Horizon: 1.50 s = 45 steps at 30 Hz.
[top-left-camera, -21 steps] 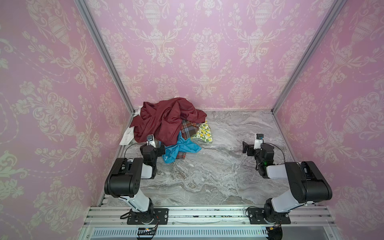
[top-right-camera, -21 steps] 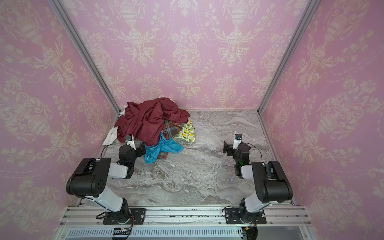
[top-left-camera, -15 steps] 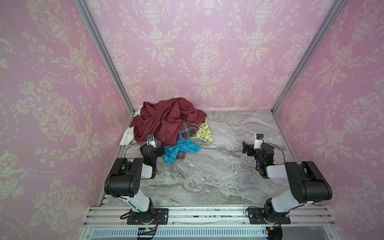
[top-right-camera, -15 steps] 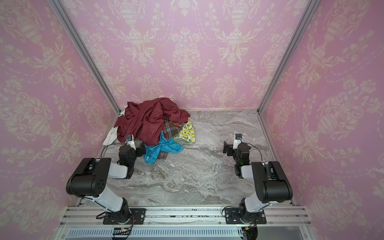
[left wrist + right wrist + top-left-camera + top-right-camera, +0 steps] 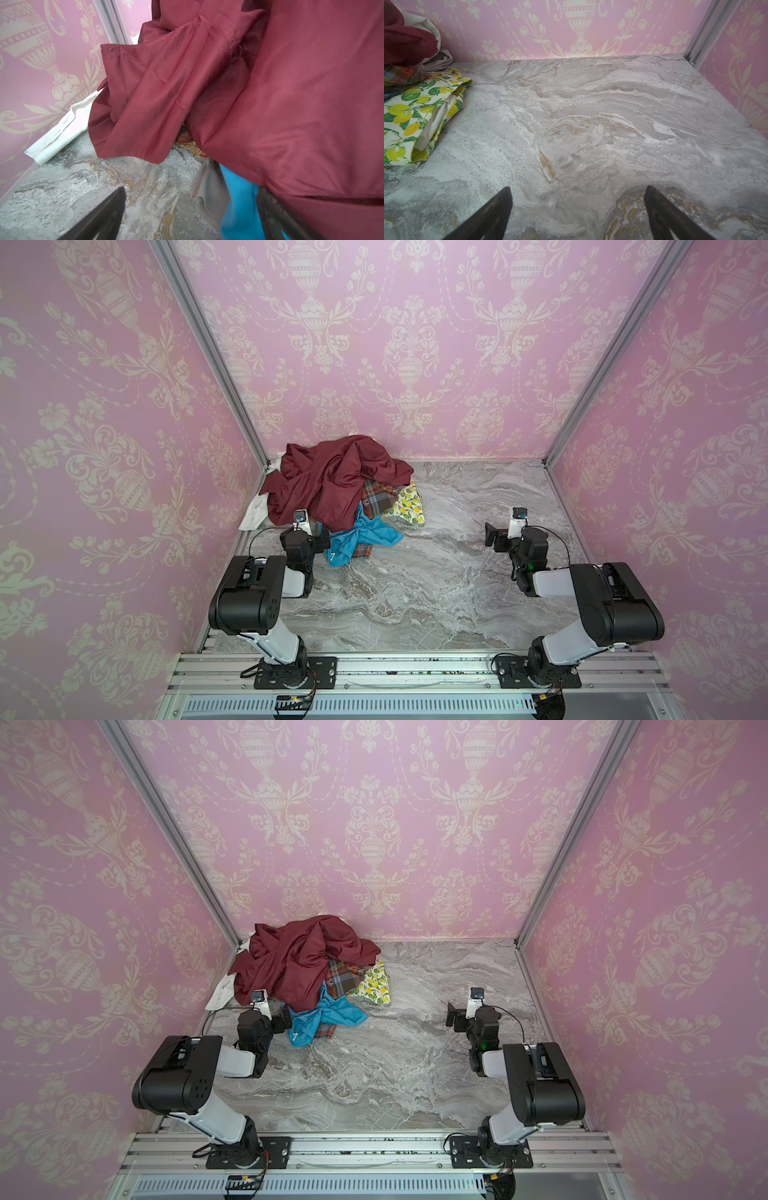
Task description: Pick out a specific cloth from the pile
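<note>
The pile sits in the back left corner, topped by a big shiny maroon garment. The plaid cloth peeks out from under the maroon hem, between the bright blue cloth and the lemon-print cloth. Only a sliver of the plaid cloth shows in the left wrist view, and a corner in the right wrist view. My left gripper is open at the pile's front edge, one finger against the blue cloth. My right gripper is open over bare marble, empty.
A white cloth lies against the left wall beside the pile. Pink wallpapered walls close in three sides, with aluminium posts in the corners. The grey marble tabletop stretches from the pile to the right wall.
</note>
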Tool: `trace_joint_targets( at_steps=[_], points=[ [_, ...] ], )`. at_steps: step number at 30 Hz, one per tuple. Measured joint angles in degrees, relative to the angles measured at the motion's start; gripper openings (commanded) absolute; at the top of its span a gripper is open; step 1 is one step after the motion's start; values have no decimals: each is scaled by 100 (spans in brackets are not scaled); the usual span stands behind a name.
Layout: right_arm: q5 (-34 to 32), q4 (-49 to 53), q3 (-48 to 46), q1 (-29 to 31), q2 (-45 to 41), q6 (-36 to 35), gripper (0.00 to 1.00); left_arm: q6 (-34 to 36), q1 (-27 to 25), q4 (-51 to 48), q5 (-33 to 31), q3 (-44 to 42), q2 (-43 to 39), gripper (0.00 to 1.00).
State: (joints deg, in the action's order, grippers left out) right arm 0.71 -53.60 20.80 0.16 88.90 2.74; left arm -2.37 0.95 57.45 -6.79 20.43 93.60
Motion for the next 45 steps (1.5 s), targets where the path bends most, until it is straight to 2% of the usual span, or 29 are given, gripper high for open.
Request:
trace_joint_targets(
  at_steps=[38,45],
  points=[
    [35,-4,-4,120,0,-68,100,0,0,42,0,-11,0,99],
    [-61,118,-94,289,-479,-214,100,2,0,101,2,-94,-46,99]
  ],
)
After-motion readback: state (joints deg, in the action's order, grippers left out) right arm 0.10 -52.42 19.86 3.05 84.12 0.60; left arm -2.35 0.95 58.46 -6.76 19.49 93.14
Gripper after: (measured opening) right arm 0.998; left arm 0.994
